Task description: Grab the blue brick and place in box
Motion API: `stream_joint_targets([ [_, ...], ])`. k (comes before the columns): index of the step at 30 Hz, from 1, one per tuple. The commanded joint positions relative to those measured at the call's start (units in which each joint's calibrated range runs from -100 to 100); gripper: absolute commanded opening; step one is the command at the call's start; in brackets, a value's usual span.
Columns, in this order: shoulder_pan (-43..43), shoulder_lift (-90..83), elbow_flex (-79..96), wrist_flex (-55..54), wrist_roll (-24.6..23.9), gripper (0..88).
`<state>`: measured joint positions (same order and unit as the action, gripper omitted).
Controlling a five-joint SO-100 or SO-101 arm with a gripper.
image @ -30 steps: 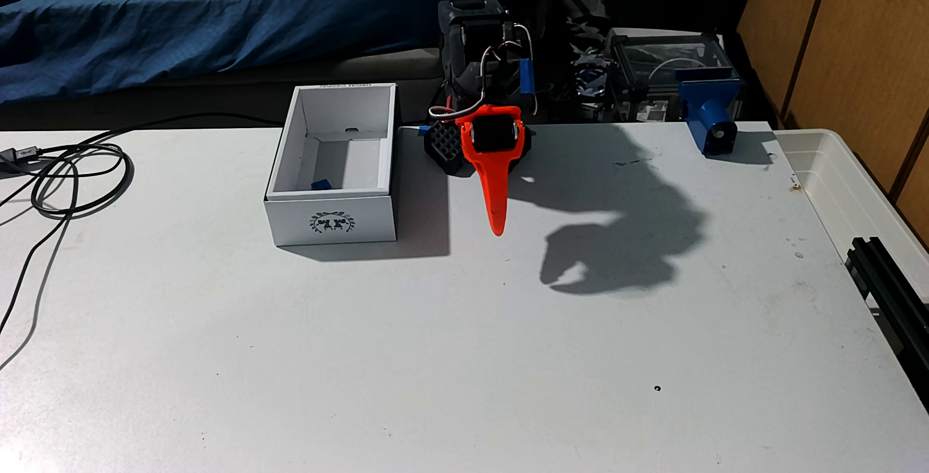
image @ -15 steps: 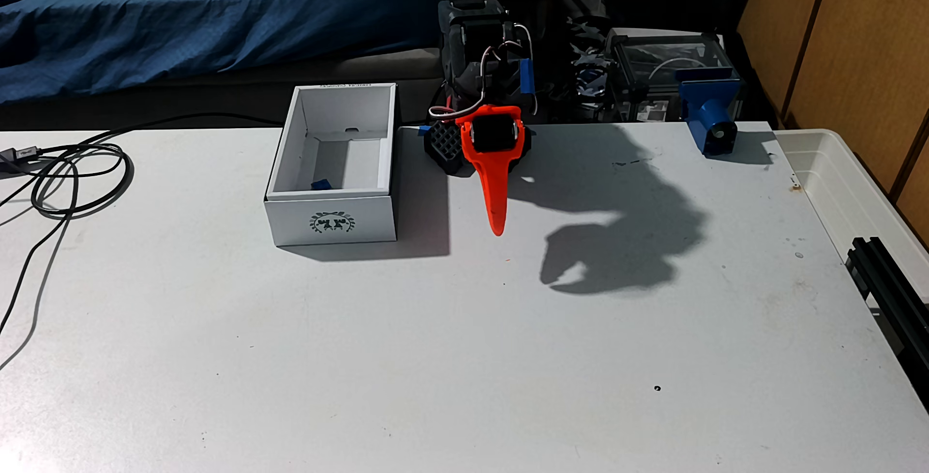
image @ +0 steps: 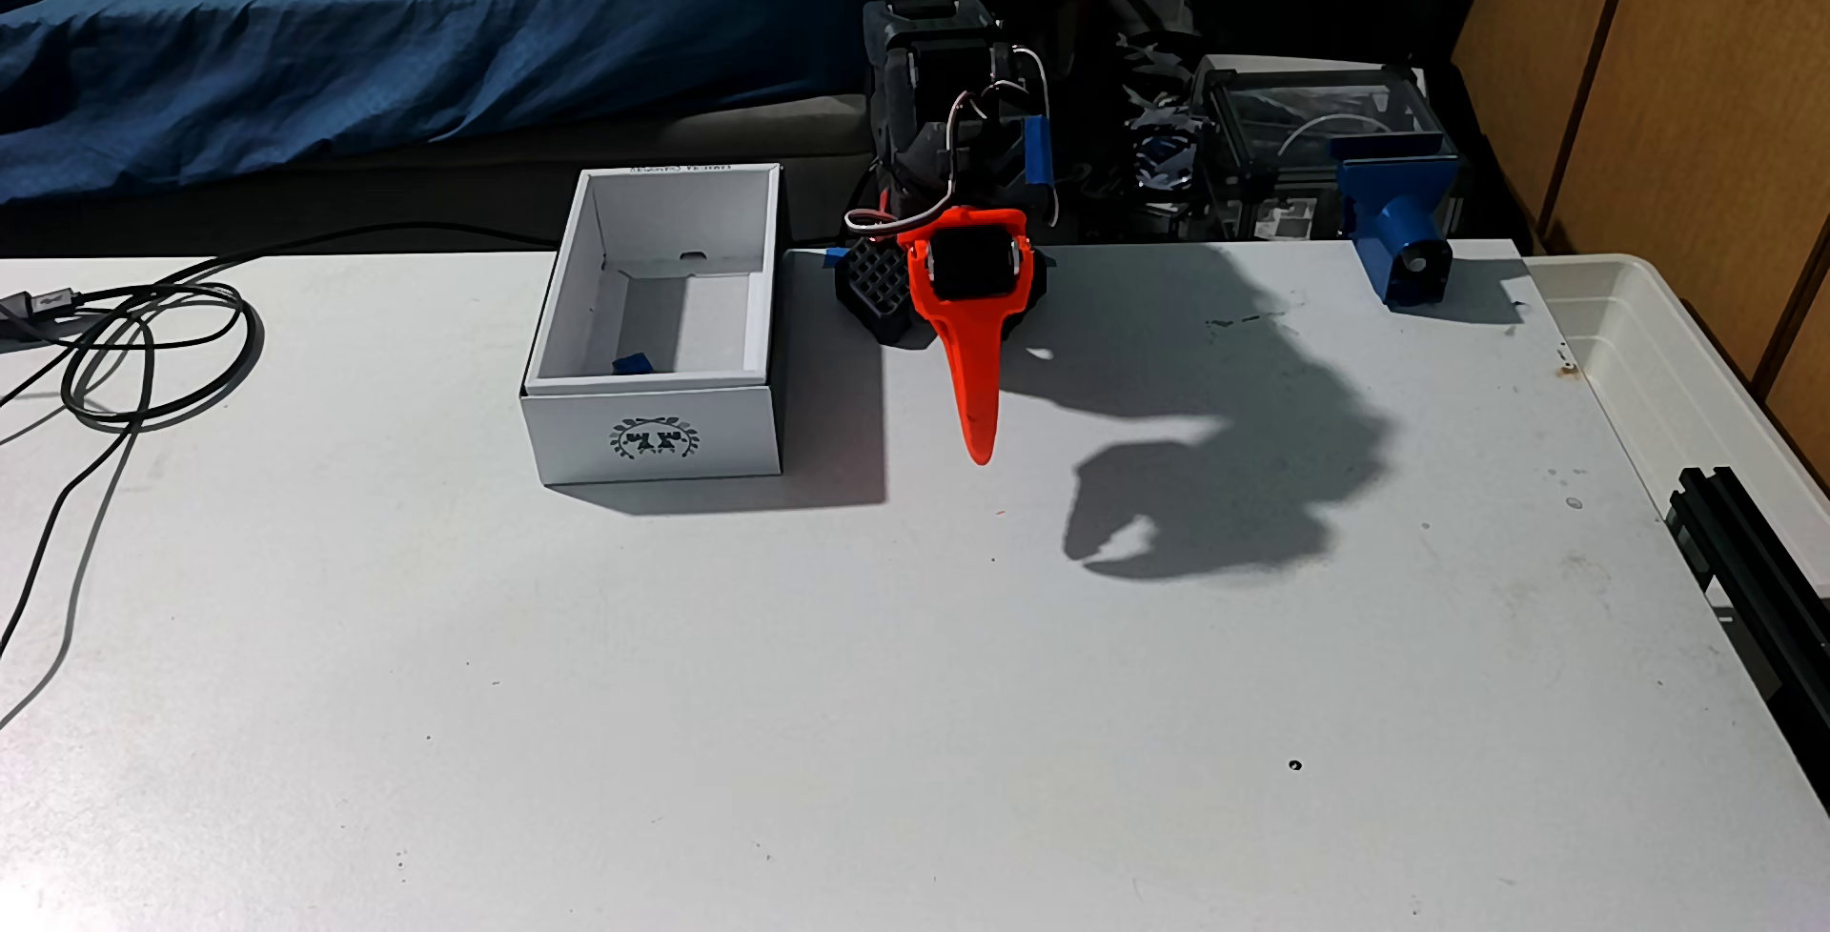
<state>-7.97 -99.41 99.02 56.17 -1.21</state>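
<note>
since nothing has shifted across the last second, arm, brick and box all sitting exactly as before, i'd call the task done and the arm parked. the blue brick (image: 632,363) lies on the floor of the white cardboard box (image: 654,437), tucked toward the box's near-left inner corner, right behind the wall that carries the laurel-wreath emblem. the box stands open-topped near the far edge of the white table (image: 891,694), left of the arm's base.

the orange gripper (image: 980,442) hangs just right of the box, folded back close to the black arm (image: 931,101), tip pointing down over the table near its far edge. it carries nothing and touches neither box nor brick; whether the tip meets the tabletop i can't tell. seen edge-on from this fixed view the fingers read as one orange blade, so how far they part isn't visible directly; the shadow on the table shows a small gap at the tip, but that's too weak to call.

elsewhere: looped black cables (image: 129,348) at the left edge, blue clamp-like mount (image: 1401,219) at the far right corner, translucent plastic tub (image: 1683,368) along the right edge.
</note>
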Motion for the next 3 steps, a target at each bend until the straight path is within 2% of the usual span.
stream_joint_targets([
  [1,-0.1,-0.6,-1.0,-0.2,0.1,0.9],
  [3,-0.1,-0.6,-1.0,-0.2,0.1,0.9],
])
